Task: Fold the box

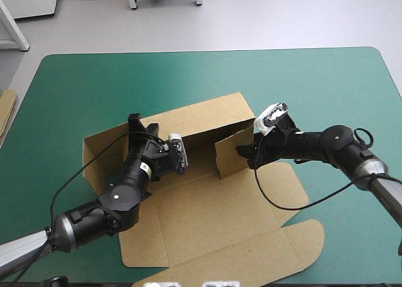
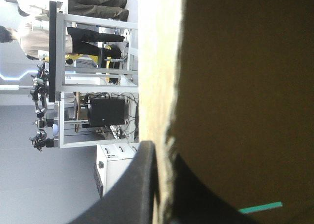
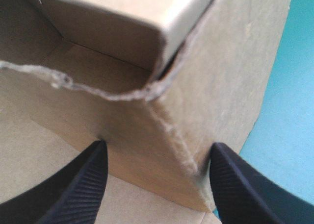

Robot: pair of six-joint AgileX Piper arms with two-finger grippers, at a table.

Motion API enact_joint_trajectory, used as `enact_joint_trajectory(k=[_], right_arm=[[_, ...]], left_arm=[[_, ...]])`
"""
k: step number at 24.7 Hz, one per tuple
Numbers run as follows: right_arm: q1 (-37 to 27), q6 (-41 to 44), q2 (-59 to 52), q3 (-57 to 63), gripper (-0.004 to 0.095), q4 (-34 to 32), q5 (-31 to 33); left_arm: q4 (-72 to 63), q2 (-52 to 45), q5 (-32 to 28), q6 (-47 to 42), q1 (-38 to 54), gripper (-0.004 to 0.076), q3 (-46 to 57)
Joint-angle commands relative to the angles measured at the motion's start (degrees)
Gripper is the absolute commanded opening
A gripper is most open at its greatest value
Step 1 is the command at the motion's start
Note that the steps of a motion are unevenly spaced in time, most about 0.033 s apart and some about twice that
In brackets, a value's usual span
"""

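The left gripper point(image 2: 164, 153) seems to be pinching the box point(image 1: 207, 205), and the right gripper point(image 3: 157, 148) is sitting open around its flap point(image 3: 162, 121).

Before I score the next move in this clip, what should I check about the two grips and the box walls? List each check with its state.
1. Left gripper clamped on the box: ok. A board edge runs between its fingers.
2. Right gripper gripping the side wall: not ok. Its fingers stand open, with the wall's corner between them.
3. Far wall raised: ok. It stands upright in the high view.
4. Side wall tucked into the far wall: cannot tell. The right wrist view shows a gap at the corner.
5. Near flaps out of the way: ok. They lie flat.
6. Box fully on the teal-green cover: not ok. A near flap sticks out past the near edge.
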Motion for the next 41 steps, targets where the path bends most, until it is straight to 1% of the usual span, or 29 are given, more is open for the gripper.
enact_joint_trajectory(k=[1, 4, 5, 9, 11, 12, 14, 16, 18, 22, 27, 33, 37, 39, 40, 41], right_arm=[[2.08, 0.7, -2.11, -1.36, 0.0559, 2.27, -4.04], [3.91, 1.35, -2.11, -1.36, 0.0559, 3.77, -7.28], [5.62, 1.92, -2.11, -1.36, 0.0557, 3.77, -9.63], [9.18, 2.07, -2.11, -1.36, 0.0557, 3.04, -15.02], [11.04, 2.07, -2.11, -1.36, 0.0557, 2.92, -18.61], [12.39, 2.67, -2.11, -1.36, 0.0557, 2.18, -22.61], [12.73, 3.36, -2.11, -1.36, 0.0555, 1.56, -25.79], [12.73, 2.98, -2.11, -1.36, 0.0555, 1.56, -28.46], [12.73, 1.79, -1.99, -1.36, 0.0555, 1.56, -29.22], [12.73, -0.55, -1.18, -1.36, 0.0555, 2.51, -30.22], [12.73, -4.47, 0.03, -1.36, 0.0555, 9.64, -31.27], [12.73, -12.65, 0.31, -1.36, 0.0537, 20.31, -31.77], [12.73, -18.43, 0.31, -1.36, 0.0452, 26.25, -32.2], [12.73, -19.75, 0.31, -1.36, 0.0371, 27.72, -32.07], [12.73, -19.6, 0.31, -1.36, 0.0297, 27.82, -31.94], [12.73, -19.38, 0.31, -1.36, 0.0111, 27.71, -31.61]], left_arm=[[-1.98, -0.9, 1.6, -1.64, -0.33, -0.0009, -1.2], [-1.98, -0.9, 1.86, -1.64, -0.33, -0.0009, -1.2], [-1.98, -0.9, 1.86, -1.64, -0.33, -0.0009, -1.2], [-1.98, -0.9, 1.94, -1.64, -0.33, -0.0009, -1.2], [-2.08, -0.9, 2.27, -1.64, -0.33, -0.0009, -1.2], [-1.97, -0.9, 2.4, -1.64, -0.33, -0.0009, -1.2], [-1.09, -0.9, 2.4, -1.64, -0.22, -0.0009, -1.2], [3.66, -0.9, 2.91, -4.58, -0.22, -0.0009, -1.27], [5.5, -0.9, 2.26, -6.63, -0.22, -0.0009, -1.27], [5.09, -0.9, 2.22, -6.63, -0.22, -0.0009, -1.27], [4.84, -0.9, 2.42, -7.85, -0.22, -0.0009, -1.27], [4.6, -0.9, 2.69, -7.98, -0.22, -0.0009, -1.27], [4.6, -0.9, 2.84, -8.48, -0.22, -0.0009, -1.27], [4.6, -0.9, 2.84, -8.85, -0.22, -0.0009, -1.27], [4.6, -0.9, 2.84, -8.85, -0.22, -0.0009, -1.27], [4.6, -0.9, 2.84, -8.97, -0.22, -0.0009, -1.27]])
